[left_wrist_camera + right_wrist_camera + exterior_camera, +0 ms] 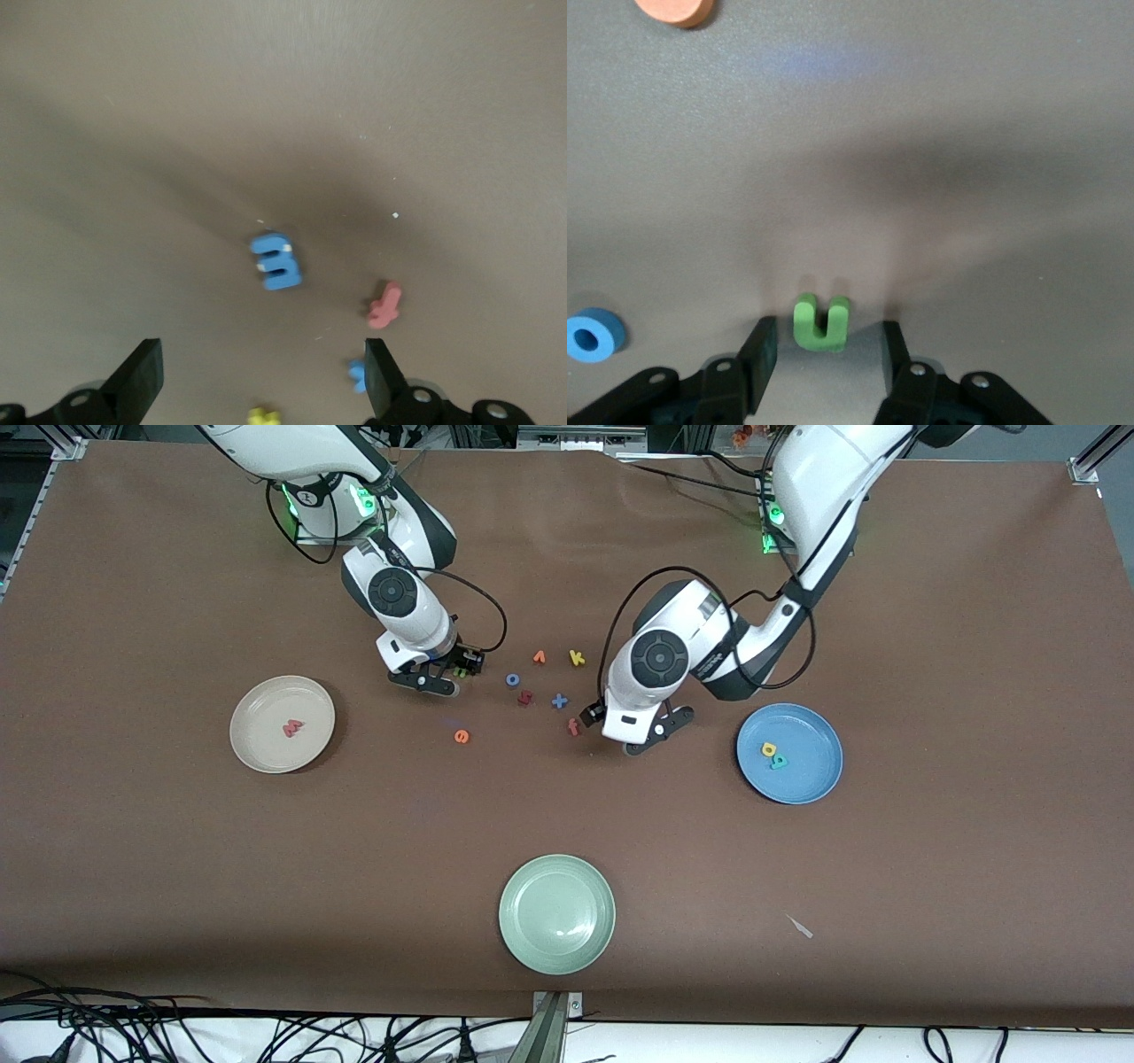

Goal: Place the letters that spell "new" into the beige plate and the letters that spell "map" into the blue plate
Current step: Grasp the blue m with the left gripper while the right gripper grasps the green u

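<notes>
1. Three of the six wanted letters already lie in plates, as far as the front view shows; going from the right arm's end of the worktop [133, 850] to the left arm's end:
2. The beige plate [257, 748] holds the salmon-red "w" [292, 729] alone, so the "n" and "e" are left.
3. The right hand [824, 352] is low over the worktop beside the beige plate, toward the middle. Its fingers stand on either side of the green "n" [821, 321], partly parted, with slim gaps showing, so no grip yet, I judge.
4. The orange "e" [462, 736] lies loose on the worktop, nearer the front camera than the right hand.
5. The spare letters cluster mid-worktop: the blue "o" [513, 680], the orange "v" [539, 658], the yellow "k" [577, 658] and others.
6. The left hand [264, 382] hovers at the cluster's edge, fingers spread wide and holding nothing, with the blue "m" [275, 261] on the worktop below it.
7. The blue plate [815, 731] holds the yellow "a" [769, 749] and the teal "p" [779, 762], touching; only the "m" is missing.
8. The pale green plate [557, 948] plays no part in the task.
</notes>
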